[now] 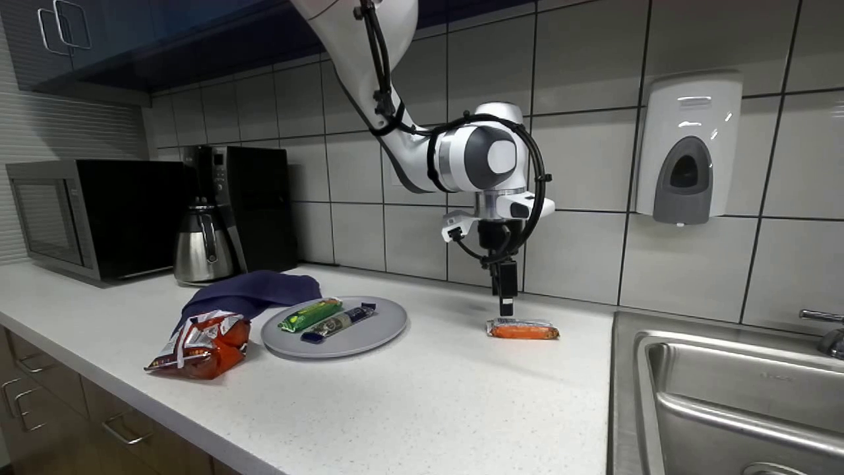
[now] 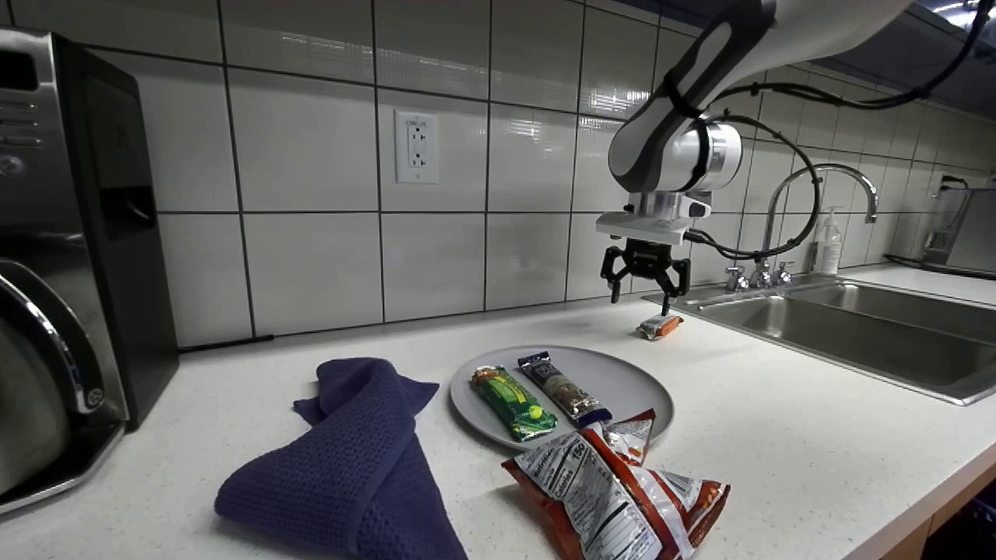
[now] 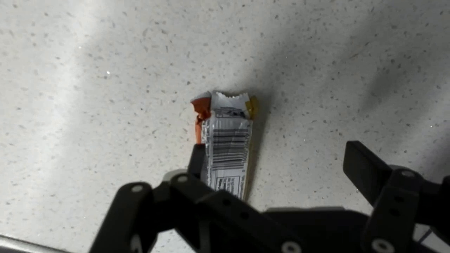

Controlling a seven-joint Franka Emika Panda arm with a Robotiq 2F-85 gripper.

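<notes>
Gripper (image 3: 276,158) spread wide, nothing held. Orange-wrapped bar (image 1: 524,329), barcode (image 3: 228,144) up, on counter (image 1: 461,409) left of sink (image 1: 625,396); one finger (image 3: 197,158) blocks part, can't tell if touching. Plate (image 1: 389,326) with green bar (image 2: 513,404) and blue bar (image 2: 564,389) farther left; red bag (image 2: 599,498) near it reads "Calories 150".

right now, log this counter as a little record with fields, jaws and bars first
jaws: open, holding nothing, nearest the orange bar
orange bar: lying on the counter, barcode facing up, near the sink
plate: grey, bearing a green bar and a dark blue bar
beside plate: red snack bag, blue cloth
appliances: microwave, coffee maker
wall: dispenser
</notes>
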